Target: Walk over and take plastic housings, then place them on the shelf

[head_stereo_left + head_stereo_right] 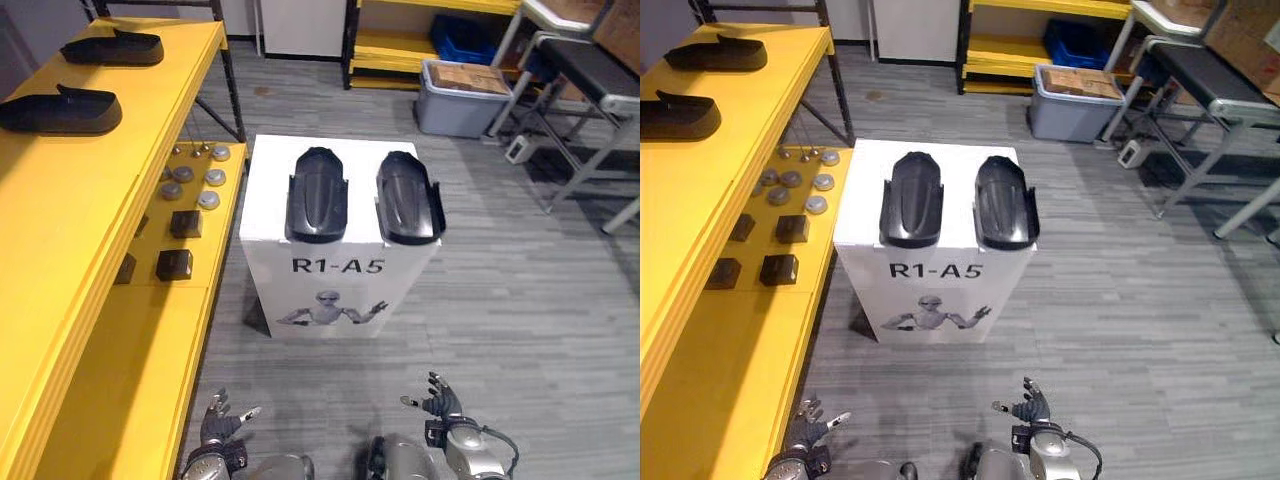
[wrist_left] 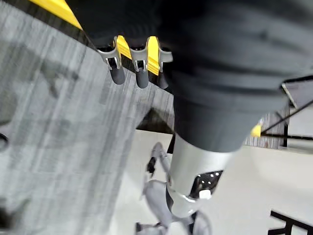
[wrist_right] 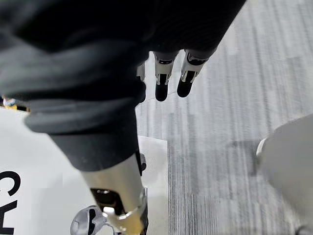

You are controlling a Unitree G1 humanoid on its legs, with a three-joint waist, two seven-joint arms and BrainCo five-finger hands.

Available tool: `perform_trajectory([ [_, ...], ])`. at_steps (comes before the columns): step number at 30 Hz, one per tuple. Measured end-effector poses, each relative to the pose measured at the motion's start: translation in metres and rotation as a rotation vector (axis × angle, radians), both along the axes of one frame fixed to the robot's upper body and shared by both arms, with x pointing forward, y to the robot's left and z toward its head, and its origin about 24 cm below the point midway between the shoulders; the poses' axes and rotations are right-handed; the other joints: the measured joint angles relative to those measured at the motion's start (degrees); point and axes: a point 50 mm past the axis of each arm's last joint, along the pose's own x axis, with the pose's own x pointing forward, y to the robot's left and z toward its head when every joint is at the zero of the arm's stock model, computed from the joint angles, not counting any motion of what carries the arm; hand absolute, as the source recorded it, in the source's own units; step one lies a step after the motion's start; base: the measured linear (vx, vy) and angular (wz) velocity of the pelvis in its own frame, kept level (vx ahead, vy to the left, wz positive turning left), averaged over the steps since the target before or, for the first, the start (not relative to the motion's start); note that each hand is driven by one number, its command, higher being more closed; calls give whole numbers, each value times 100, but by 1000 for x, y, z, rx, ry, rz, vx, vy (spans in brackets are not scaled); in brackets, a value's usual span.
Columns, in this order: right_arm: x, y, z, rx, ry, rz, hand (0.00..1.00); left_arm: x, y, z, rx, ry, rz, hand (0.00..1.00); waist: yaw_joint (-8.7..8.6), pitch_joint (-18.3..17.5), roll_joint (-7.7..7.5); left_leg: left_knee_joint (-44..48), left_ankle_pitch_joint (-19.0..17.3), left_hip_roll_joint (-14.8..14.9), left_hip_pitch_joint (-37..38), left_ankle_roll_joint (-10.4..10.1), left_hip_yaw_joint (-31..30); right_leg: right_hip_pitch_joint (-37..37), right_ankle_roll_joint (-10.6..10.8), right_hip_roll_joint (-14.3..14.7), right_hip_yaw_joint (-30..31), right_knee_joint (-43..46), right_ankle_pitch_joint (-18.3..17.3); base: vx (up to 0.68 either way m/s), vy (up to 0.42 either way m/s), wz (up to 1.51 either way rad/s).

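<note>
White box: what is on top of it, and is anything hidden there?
Two black housings lie side by side, apart: the left housing and the right housing. The box top beneath them is covered, so nothing under them can be checked.

Open grey floor lies before the white box and along its right side; two black housings fill its top. The yellow shelf crowds the box's left; a grey bin and a dark-topped bench stand well beyond.
</note>
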Motion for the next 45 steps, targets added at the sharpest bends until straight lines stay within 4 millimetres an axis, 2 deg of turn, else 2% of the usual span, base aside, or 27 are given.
perform_trajectory([
  [1,-6,0,-3,2,15,-5,0,-4,2,-1,5,11,4,0,-21,-62,-74,68,-139,-7,109,-176,-184,113,-153,63,113,-232,865,539,-255,87],
  [2,-13,-7,-5,-11,36,-18,0,-5,-3,-4,-8,21,8,0,-6,-188,109,249,-238,194,77,-278,-368,197,-359,179,-77,-197,1073,547,-272,85],
  [3,-13,-8,-5,-12,37,-23,0,-5,-4,-3,-13,16,8,0,-1,-250,159,443,-238,276,-43,-284,-418,254,-406,245,-142,-271,1027,554,-281,66],
  [4,-11,-8,-3,-11,24,-27,0,-3,-9,-3,-26,9,10,0,-21,-223,240,1132,-233,439,-338,-295,-353,536,-475,377,-320,-630,977,513,-257,47],
  [5,-8,-8,-1,-11,5,-29,0,0,-13,-3,-36,3,11,0,-37,-193,295,1884,-149,583,-684,-437,-206,779,-520,481,-405,-903,1003,563,-276,38],
  [6,-8,-8,0,-8,-4,-39,0,-1,-17,-4,-49,5,9,0,45,-189,289,2816,-85,802,-1113,-564,48,1069,-597,574,-420,-1163,1044,415,-201,14],
  [7,-8,-8,1,-4,-7,-51,0,-2,-19,-5,-55,9,5,0,69,-185,269,2914,-208,850,-1187,-520,147,1209,-606,586,-384,-1242,1044,366,-130,-9],
  [8,-7,-12,2,2,-19,-86,0,-2,-25,-6,-67,12,-17,0,70,-182,259,2736,-402,875,-1280,-521,256,1428,-619,569,-356,-1325,1035,338,-40,-16],
  [10,-5,-21,6,2,-40,-145,0,1,-31,-5,-78,2,-40,0,59,-179,253,1855,-440,772,-1433,-503,233,1548,-610,458,-266,-1418,1029,268,51,-26],
  [11,-6,-26,6,7,-46,-179,0,1,-31,-5,-80,2,-40,0,44,-199,285,992,-160,762,-1440,-455,192,1564,-511,431,-202,-1434,965,160,141,-36],
  [12,-12,-33,5,-2,-35,-201,0,-1,-32,-6,-84,9,-39,0,-23,-275,436,498,669,885,-1520,-275,118,1600,-378,518,-168,-1467,866,166,161,-34],
  [16,-46,-27,-9,34,40,-264,0,-1,-26,-7,-58,24,-64,0,-10,-353,238,147,665,580,-1146,-192,331,1720,-192,198,0,-1453,753,132,172,-12],
  [17,-48,-26,-10,39,45,-267,0,-3,-25,-7,-55,27,-65,0,-13,-366,224,106,671,550,-1114,-179,369,1717,-175,168,53,-1448,742,59,89,-26],
  [20,-46,-24,-8,45,30,-271,0,-6,-19,-8,-35,38,-67,0,-11,-407,207,-137,708,473,-927,-107,574,1676,-125,92,272,-1439,726,24,53,-28],
  [24,-37,-43,5,18,-47,-334,0,-8,-14,-8,-24,43,-70,0,-14,-435,193,-333,749,455,-788,-49,700,1651,-114,86,406,-1448,726,12,21,-18],
  [27,-28,-73,30,-60,-162,-395,0,-16,-13,-10,-25,64,-70,0,-115,-568,172,-462,762,428,-748,-35,733,1600,-106,82,455,-1497,728,29,23,-10],
  [30,-12,-103,69,-159,-328,-426,0,-24,-11,-12,-27,83,-73,0,-160,-640,151,-575,788,420,-693,-19,869,1549,-98,87,595,-1502,734,50,22,-22],
  [31,-6,-114,90,-207,-407,-436,0,-26,-11,-13,-23,89,-77,0,-195,-677,146,-627,799,393,-667,-7,884,1549,-95,85,610,-1512,737,56,27,-13],
  [33,3,-120,113,-252,-498,-420,0,-28,-11,-13,-23,93,-77,0,-239,-694,128,-718,821,375,-578,4,918,1563,-89,85,655,-1559,742,30,28,-10],
  [36,20,-115,142,-289,-623,-370,0,-31,-11,-14,-27,101,-78,0,-270,-764,119,-783,826,371,-539,9,1016,1558,-74,91,752,-1593,755,30,16,-18],
  [37,24,-112,147,-293,-642,-355,0,-31,-11,-14,-27,102,-78,0,-291,-764,119,-788,827,370,-536,11,1018,1559,-73,91,757,-1592,757,22,5,-7],
  [39,37,-98,160,-305,-701,-283,0,-33,-12,-15,-28,106,-80,0,-297,-765,120,-827,848,363,-519,16,1028,1560,-65,90,785,-1592,767,4,4,-4],
  [40,42,-93,164,-305,-719,-260,0,-34,-12,-15,-29,107,-80,0,-297,-765,120,-847,860,360,-513,16,1028,1557,-62,89,793,-1592,770,0,0,0],
  [42,59,-71,174,-310,-769,-152,0,-35,-12,-15,-34,108,-85,0,-280,-765,120,-881,891,354,-496,14,1026,1553,-63,87,795,-1594,786,0,0,0],
  [45,68,-56,177,-326,-780,-66,0,-35,-14,-16,-43,108,-94,0,-192,-767,122,-920,915,342,-441,9,1015,1567,-63,80,779,-1600,787,-43,-1,3],
])
